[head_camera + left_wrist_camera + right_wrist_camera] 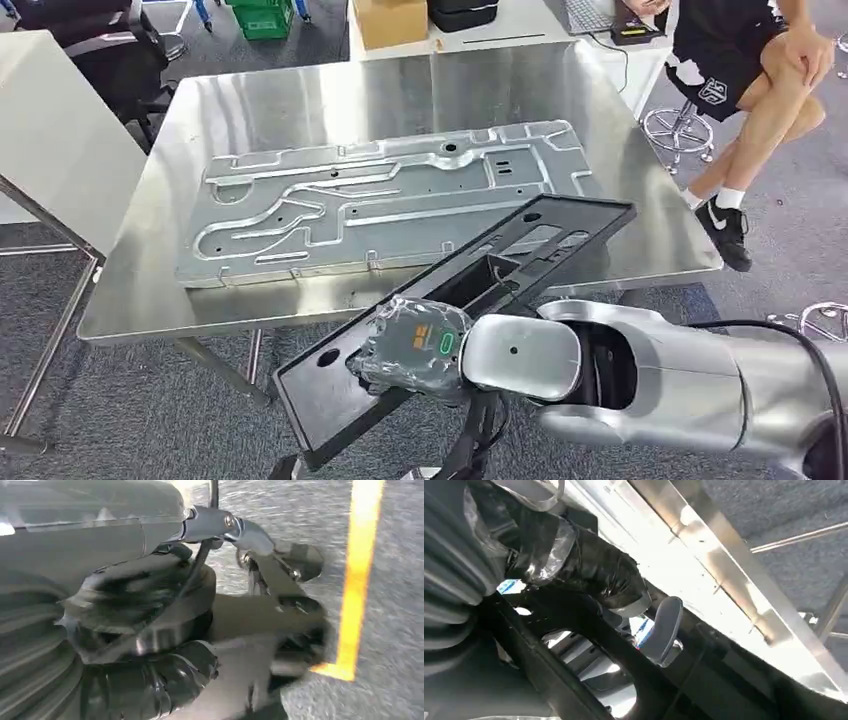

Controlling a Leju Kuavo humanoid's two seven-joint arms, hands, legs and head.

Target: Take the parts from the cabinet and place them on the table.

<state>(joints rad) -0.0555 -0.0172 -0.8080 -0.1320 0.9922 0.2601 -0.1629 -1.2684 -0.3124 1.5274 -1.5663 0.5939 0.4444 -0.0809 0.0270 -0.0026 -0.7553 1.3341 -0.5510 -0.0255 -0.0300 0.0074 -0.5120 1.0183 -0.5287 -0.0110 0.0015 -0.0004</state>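
Grey and ribbed at the wrist, wrapped in glossy plastic film, the right hand reaches in from the lower right on a smooth silver arm and grips the long black plastic frame near its lower end, thumb and dark fingers closed around an edge of a cut-out. That flat, slotted frame tilts upward from the hand, its far end over the near edge of the brushed steel table. Beyond it, flat on the table, lies a pressed sheet-metal panel with raised ribs. The left hand is blurred; whether it is closed I cannot tell.
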